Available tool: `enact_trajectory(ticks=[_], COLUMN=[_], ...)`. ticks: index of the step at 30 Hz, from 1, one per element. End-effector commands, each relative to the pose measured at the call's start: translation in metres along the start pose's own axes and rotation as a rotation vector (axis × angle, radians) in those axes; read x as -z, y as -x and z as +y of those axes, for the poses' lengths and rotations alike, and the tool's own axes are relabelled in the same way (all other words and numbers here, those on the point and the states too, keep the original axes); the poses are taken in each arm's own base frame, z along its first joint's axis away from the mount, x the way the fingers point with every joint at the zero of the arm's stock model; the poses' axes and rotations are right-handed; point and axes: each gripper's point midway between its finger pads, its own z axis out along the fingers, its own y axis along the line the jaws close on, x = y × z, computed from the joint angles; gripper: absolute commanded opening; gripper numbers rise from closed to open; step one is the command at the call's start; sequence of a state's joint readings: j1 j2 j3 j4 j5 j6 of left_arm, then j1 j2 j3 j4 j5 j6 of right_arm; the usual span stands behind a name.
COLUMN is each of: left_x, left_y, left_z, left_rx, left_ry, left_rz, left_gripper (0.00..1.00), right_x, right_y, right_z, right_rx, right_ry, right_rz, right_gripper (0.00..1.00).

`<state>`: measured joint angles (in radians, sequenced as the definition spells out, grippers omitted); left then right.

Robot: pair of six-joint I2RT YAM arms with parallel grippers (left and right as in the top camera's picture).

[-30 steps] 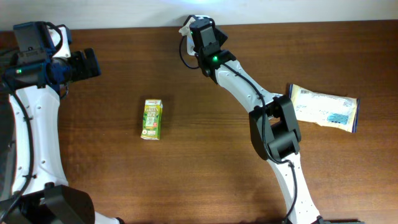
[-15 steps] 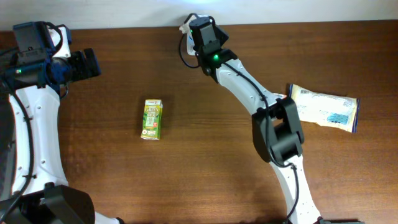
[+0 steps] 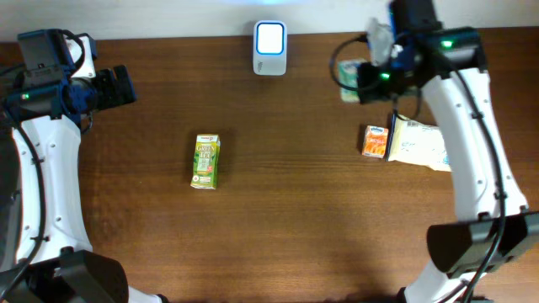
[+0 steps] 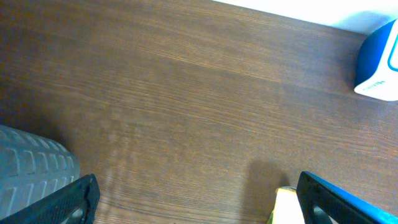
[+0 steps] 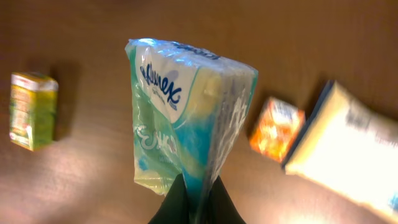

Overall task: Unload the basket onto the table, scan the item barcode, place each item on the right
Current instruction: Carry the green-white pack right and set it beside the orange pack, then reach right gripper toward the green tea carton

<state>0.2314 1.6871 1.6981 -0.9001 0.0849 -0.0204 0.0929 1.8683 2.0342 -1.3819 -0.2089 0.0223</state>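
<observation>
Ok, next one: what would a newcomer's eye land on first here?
The Kleenex tissue pack pinched in the right end effector, filling the right wrist view. Then the glowing scanner at the far edge of the table, and the green carton lying alone left of centre.

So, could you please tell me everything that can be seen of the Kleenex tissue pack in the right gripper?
The tissue pack is a soft packet in shiny clear wrap, printed white, pale green and turquoise, with blue Kleenex lettering. The right gripper is shut on one end of it, pinching the wrap. The packet is held above the table, slightly tilted in the wrist view, and touches nothing else.
</observation>
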Motion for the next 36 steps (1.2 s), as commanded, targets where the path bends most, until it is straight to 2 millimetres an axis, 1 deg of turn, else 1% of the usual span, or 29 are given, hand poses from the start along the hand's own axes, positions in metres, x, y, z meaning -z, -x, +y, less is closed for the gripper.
enact_trajectory(ticks=[1,3,5,6,7,8,10,11,12,13,15,16,17,18,19,20,21,22,23,24,25,26,27,28,30,32,34,35,36], left_x=[0.004,0.004,0.004,0.004,0.004,0.004,0.004,0.004,0.004,0.004,0.004,0.004,0.004,0.004,0.004,0.004,0.004,0.004,0.004,0.004,0.004,0.004,0.004,0.004,0.004,0.004,0.004,0.004,0.004], left_y=[0.005,0.005,0.005,0.005,0.005,0.005,0.005,0.005,0.005,0.005,0.005,0.005,0.005,0.005,0.005,0.005,0.005,0.005,0.005,0.005,0.005,0.005,0.005,0.005,0.005,0.005,0.005,0.005,0.005], left_z=[0.003,0.003,0.003,0.003,0.003,0.003,0.003,0.003,0.003,0.003,0.003,0.003,0.003,0.003,0.003,0.003,0.003,0.003,0.003,0.003,0.003,0.003,0.003,0.003,0.003,0.003,0.003,0.003,0.003], left_rx=[0.009,0.009,0.009,0.009,0.009,0.009,0.009,0.009,0.009,0.009,0.009,0.009,0.009,0.009,0.009,0.009,0.009,0.009,0.009,0.009,0.009,0.009,0.009,0.009,0.009,0.009,0.009,0.009,0.009], left_ry=[0.006,0.006,0.006,0.006,0.006,0.006,0.006,0.006,0.006,0.006,0.006,0.006,0.006,0.006,0.006,0.006,0.006,0.006,0.006,0.006,0.006,0.006,0.006,0.006,0.006,0.006,0.006,0.006,0.006], left_rz=[-0.016,-0.015,-0.015,-0.015,-0.015,-0.015,-0.015,-0.015,-0.015,-0.015,-0.015,-0.015,-0.015,-0.015,-0.015,-0.015,-0.015,-0.015,-0.015,-0.015,-0.015,-0.015,-0.015,-0.015,-0.015,-0.015,-0.015,-0.015,-0.015], left_gripper=[0.99,0.99,0.99,0.99,0.99,0.99,0.99,0.99,0.99,0.99,0.99,0.99,0.99,0.99,0.99,0.99,0.99,0.99,0.99,0.99,0.99,0.99,0.99,0.99,0.99,0.99,0.99,0.99,0.99], right_x=[-0.038,-0.067,-0.094,-0.105,-0.114,-0.123,-0.132,-0.132,-0.131,-0.128,-0.107,-0.092,-0.074,-0.065,-0.054,-0.048,-0.049,-0.052,-0.057,-0.063,-0.073,-0.082,-0.095,-0.112,-0.138,-0.164,-0.181,-0.186,-0.197], right_y=[-0.037,-0.06,-0.078,-0.086,-0.091,-0.093,-0.092,-0.09,-0.088,-0.084,-0.069,-0.058,-0.041,-0.031,-0.013,0.004,0.012,0.022,0.028,0.031,0.032,0.029,0.023,0.011,-0.01,-0.035,-0.052,-0.059,-0.069], right_z=[-0.042,-0.074,-0.092,-0.097,-0.099,-0.097,-0.095,-0.097,-0.099,-0.101,-0.1,-0.096,-0.085,-0.077,-0.058,-0.031,-0.014,0.018,0.04,0.065,0.097,0.121,0.151,0.176,0.211,0.256,0.297,0.311,0.325], right_rx=[-0.195,-0.274,-0.317,-0.329,-0.327,-0.3,-0.272,-0.285,-0.302,-0.316,-0.335,-0.328,-0.301,-0.28,-0.24,-0.209,-0.188,-0.148,-0.118,-0.082,-0.034,0.004,0.05,0.057,0.065,0.143,0.232,0.262,0.299], right_ry=[0.084,0.071,0.066,0.064,0.073,0.102,0.127,0.121,0.118,0.115,0.12,0.128,0.149,0.164,0.198,0.253,0.294,0.364,0.402,0.438,0.467,0.488,0.511,0.518,0.536,0.578,0.621,0.635,0.616], right_rz=[0.14,0.179,0.204,0.212,0.211,0.204,0.188,0.181,0.174,0.165,0.152,0.138,0.106,0.084,0.042,0.0,-0.022,-0.047,-0.056,-0.061,-0.059,-0.049,-0.027,0.015,0.09,0.133,0.124,0.117,0.106], right_gripper=[0.04,0.04,0.04,0.05,0.09,0.14,0.28,0.39,0.44,0.45,0.45,0.45,0.45,0.45,0.44,0.44,0.44,0.44,0.44,0.44,0.44,0.54,0.59,0.59,0.57,0.56,0.56,0.56,0.56])
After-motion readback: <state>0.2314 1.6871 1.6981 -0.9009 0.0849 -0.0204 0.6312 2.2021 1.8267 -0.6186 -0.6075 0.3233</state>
